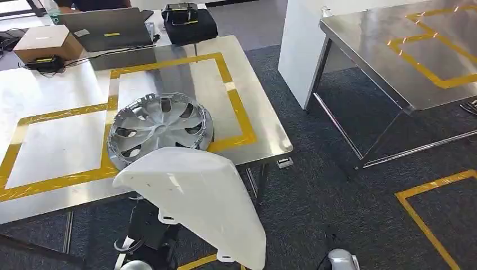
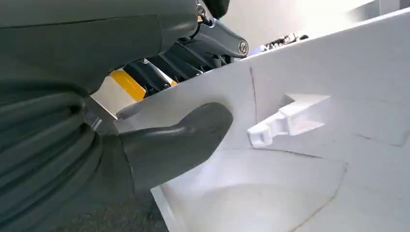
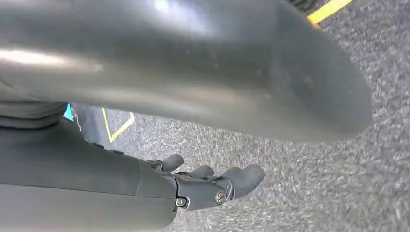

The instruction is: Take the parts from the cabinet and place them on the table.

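Head view first: the steel table [image 1: 256, 121] with its yellow tape rectangles spreads across the left, and a second steel table [image 1: 394, 62] sits well apart on the right over dark carpet. On the near table lies a silver wheel cover [image 1: 160, 128], flat, straddling the tape line near the front edge. Just in front of it and below the table edge hangs the white plastic panel [image 1: 197, 197], a big curved shell tilted down toward the right, overlapping the wheel cover's near rim in the picture. At the far side of the table sit a laptop [image 1: 107, 28], a cardboard box [image 1: 48, 42] and a black case [image 1: 188, 22].

Down to the left hand [image 2: 159, 145]: in the left wrist view the thick grey thumb presses on the panel's inner face, close to a small white clip tab [image 2: 285, 121], while the darker fingers [image 2: 193, 53] reach over the panel's edge on the other side. So that hand grips the white plastic panel at its rim.

Right hand [image 3: 208, 186] now: it hangs over the carpet, fingers extended and slightly apart, holding nothing, touching nothing.
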Available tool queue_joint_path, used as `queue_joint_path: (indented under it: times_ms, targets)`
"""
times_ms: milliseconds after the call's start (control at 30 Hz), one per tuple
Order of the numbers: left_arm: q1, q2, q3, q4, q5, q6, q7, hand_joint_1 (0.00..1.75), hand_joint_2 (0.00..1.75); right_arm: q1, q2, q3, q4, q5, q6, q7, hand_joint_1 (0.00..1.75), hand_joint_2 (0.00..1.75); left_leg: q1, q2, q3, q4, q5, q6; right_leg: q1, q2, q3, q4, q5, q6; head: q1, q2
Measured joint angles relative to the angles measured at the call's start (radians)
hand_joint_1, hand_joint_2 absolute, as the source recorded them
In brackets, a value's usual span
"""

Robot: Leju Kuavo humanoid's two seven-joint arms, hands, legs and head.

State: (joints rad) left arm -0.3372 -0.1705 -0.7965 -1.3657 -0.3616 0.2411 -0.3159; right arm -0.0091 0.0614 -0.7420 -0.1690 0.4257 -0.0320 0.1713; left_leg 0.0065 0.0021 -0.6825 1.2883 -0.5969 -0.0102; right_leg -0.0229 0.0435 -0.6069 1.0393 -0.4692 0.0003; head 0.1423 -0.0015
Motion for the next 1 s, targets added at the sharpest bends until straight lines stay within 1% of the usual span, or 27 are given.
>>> queue_joint_path:
  times_ms: [33,67,100,133,167,200,233,267,300,333,367,400,433,467,500,533,567,600,633,667,733,833,867,900,1000]
  targets:
    - [0.000,0.000,0.000,0.000,0.000,0.000,0.000,1.75,1.75,0.000,0.000,0.000,0.000,0.002,0.001,0.000,0.00,0.00,-0.002,-0.006,0.031,-0.067,0.040,0.008,0.002,0.010,0.002,0.000,0.000,0.000,0.000,0.000]
    - [-0.004,-0.001,0.001,-0.003,0.000,0.002,0.002,1.75,1.75,-0.003,0.001,0.000,0.000,0.005,0.002,0.000,0.00,0.00,-0.010,-0.052,0.112,-0.250,0.096,0.023,0.004,0.039,-0.003,0.002,0.002,0.011,-0.003,0.000]
    - [-0.004,-0.001,0.002,-0.003,0.000,0.002,0.004,1.75,1.75,-0.001,0.000,0.000,0.000,0.007,0.002,0.000,0.00,0.00,-0.017,-0.043,0.112,-0.250,0.098,0.026,-0.005,0.050,-0.006,-0.006,0.009,0.028,-0.003,0.000]
    - [-0.005,-0.004,0.002,-0.006,0.000,0.002,0.006,1.75,1.75,0.001,-0.001,0.000,0.000,0.008,0.003,0.000,0.00,0.00,-0.012,-0.035,0.117,-0.262,0.105,0.033,-0.004,0.057,-0.006,-0.008,0.011,0.037,-0.003,0.000]
    - [-0.006,-0.006,0.002,-0.007,0.000,0.002,0.008,1.75,1.75,0.002,0.000,0.000,0.000,0.008,0.005,0.000,0.00,0.00,-0.007,-0.024,0.121,-0.270,0.111,0.039,-0.005,0.025,-0.010,0.007,0.002,0.039,-0.002,0.000]
    - [-0.007,-0.008,0.002,-0.009,0.000,0.002,0.009,1.75,1.75,0.000,0.001,0.000,0.000,0.009,0.005,0.000,0.00,0.00,-0.007,-0.020,0.122,-0.273,0.113,0.045,0.000,-0.010,-0.030,0.045,-0.028,0.042,0.005,0.000]
    - [-0.007,-0.008,0.003,-0.010,0.000,0.002,0.011,1.75,1.75,-0.004,0.000,0.000,0.000,0.008,0.003,0.000,0.00,0.00,-0.008,-0.012,0.121,-0.273,0.114,0.046,0.000,-0.024,-0.061,0.111,-0.067,0.046,0.005,0.000]
    - [-0.005,-0.008,0.004,-0.010,0.000,0.001,0.013,1.75,1.75,-0.007,-0.002,0.000,0.000,0.008,0.002,0.000,0.00,0.00,-0.010,-0.004,0.121,-0.272,0.113,0.047,-0.001,-0.030,-0.095,0.187,-0.101,0.049,0.005,0.000]
    - [-0.002,-0.006,0.005,-0.009,0.000,0.001,0.016,1.75,1.75,-0.007,-0.003,-0.001,0.000,0.008,0.002,0.000,0.00,0.00,-0.010,0.005,0.120,-0.272,0.111,0.048,-0.002,-0.032,-0.130,0.261,-0.128,0.053,0.005,0.000]
    - [-0.001,-0.006,0.005,-0.009,0.000,0.001,0.017,1.75,1.75,-0.006,-0.003,-0.002,0.000,0.008,0.002,0.000,0.00,0.00,-0.010,0.010,0.120,-0.270,0.111,0.049,-0.002,-0.034,-0.144,0.291,-0.129,0.055,0.005,0.000]
    - [0.000,-0.006,0.005,-0.009,0.000,0.000,0.017,1.75,1.75,-0.005,-0.003,-0.004,0.000,0.009,0.002,0.000,0.00,0.00,-0.010,0.013,0.120,-0.270,0.110,0.048,-0.003,-0.036,-0.133,0.270,-0.108,0.056,0.005,0.000]
    - [-0.001,-0.006,0.005,-0.009,0.000,0.000,0.018,1.75,1.75,-0.005,-0.004,-0.006,0.000,0.009,0.002,0.000,0.00,0.00,-0.010,0.016,0.120,-0.267,0.109,0.046,-0.005,-0.039,-0.097,0.204,-0.069,0.057,0.005,0.000]
    - [-0.001,-0.006,0.005,-0.010,0.000,0.000,0.018,1.75,1.75,-0.006,-0.004,-0.007,0.000,0.009,0.002,0.000,0.00,0.00,-0.009,0.018,0.120,-0.264,0.107,0.043,-0.005,-0.042,-0.048,0.114,-0.027,0.055,0.005,0.000]
    - [-0.001,-0.006,0.005,-0.010,0.000,0.000,0.018,1.75,1.75,-0.006,-0.004,-0.008,0.000,0.010,0.002,0.000,0.00,0.00,-0.009,0.020,0.120,-0.259,0.103,0.039,-0.005,-0.049,0.003,0.024,0.005,0.054,0.005,0.000]
    - [-0.001,-0.006,0.006,-0.010,0.000,0.000,0.017,1.75,1.75,-0.008,-0.004,-0.009,0.000,0.010,0.002,0.000,0.00,0.00,-0.016,0.021,0.117,-0.256,0.099,0.032,0.000,-0.059,0.013,0.002,-0.014,0.044,0.005,0.000]
    - [-0.001,-0.006,0.006,-0.010,0.000,-0.002,0.018,1.75,1.75,-0.008,-0.003,-0.009,0.000,0.011,0.002,-0.001,0.00,0.00,-0.018,0.021,0.117,-0.254,0.098,0.028,0.002,-0.053,0.012,-0.005,-0.005,0.033,0.003,0.000]
    - [-0.002,-0.006,0.006,-0.010,0.000,-0.002,0.018,1.75,1.75,-0.007,-0.003,-0.010,0.000,0.012,0.002,-0.001,0.00,0.00,-0.021,0.021,0.117,-0.251,0.092,0.034,-0.006,-0.052,0.013,-0.011,-0.001,0.034,0.002,0.000]
    - [-0.002,-0.006,0.007,-0.010,0.000,-0.002,0.018,1.75,1.75,-0.006,-0.003,-0.012,0.000,0.014,0.003,0.000,0.00,0.00,-0.023,0.021,0.117,-0.256,0.094,0.056,-0.002,-0.052,0.013,-0.011,-0.001,0.034,0.002,0.000]
    - [-0.002,-0.006,0.009,-0.010,0.000,-0.002,0.018,1.75,1.75,-0.007,-0.003,-0.014,0.000,0.015,0.003,0.000,0.00,0.00,-0.023,0.021,0.118,-0.258,0.097,0.053,-0.001,-0.052,0.013,-0.010,-0.001,0.033,0.002,0.000]
    - [-0.002,-0.006,0.010,-0.010,0.000,-0.002,0.018,1.75,1.75,-0.007,-0.003,-0.015,0.000,0.016,0.003,0.000,0.00,0.00,-0.022,0.021,0.119,-0.261,0.101,0.043,0.000,-0.052,0.013,-0.010,-0.002,0.031,0.002,0.000]
    - [-0.002,-0.006,0.011,-0.010,0.000,-0.002,0.018,1.75,1.75,-0.007,-0.003,-0.016,0.000,0.017,0.003,0.000,0.00,0.00,-0.022,0.021,0.121,-0.267,0.105,0.036,0.001,-0.052,0.011,-0.010,-0.002,0.027,0.002,0.000]
    - [-0.002,-0.006,0.014,-0.010,0.000,-0.002,0.019,1.75,1.75,-0.007,-0.003,-0.016,0.000,0.018,0.003,0.000,0.00,0.00,-0.022,0.021,0.122,-0.271,0.108,0.029,0.001,-0.052,0.010,-0.009,-0.001,0.024,0.002,0.000]
    - [-0.002,-0.006,0.014,-0.010,0.000,-0.002,0.019,1.75,1.75,-0.007,-0.003,-0.016,0.000,0.018,0.003,0.000,0.00,0.00,-0.021,0.021,0.122,-0.271,0.108,0.023,0.001,-0.052,0.009,-0.009,-0.001,0.023,0.002,0.000]
    - [-0.002,-0.006,0.014,-0.010,0.000,-0.002,0.019,1.75,1.75,-0.007,-0.003,-0.016,0.000,0.019,0.003,0.000,0.00,0.00,-0.021,0.021,0.121,-0.272,0.109,0.021,0.002,-0.052,0.009,-0.008,-0.001,0.023,0.002,0.000]
    - [-0.002,-0.006,0.014,-0.010,0.000,-0.002,0.019,1.75,1.75,-0.007,-0.003,-0.016,0.000,0.020,0.003,0.000,0.00,0.00,-0.020,0.021,0.121,-0.272,0.109,0.021,0.002,-0.052,0.009,-0.008,-0.001,0.023,0.002,0.000]
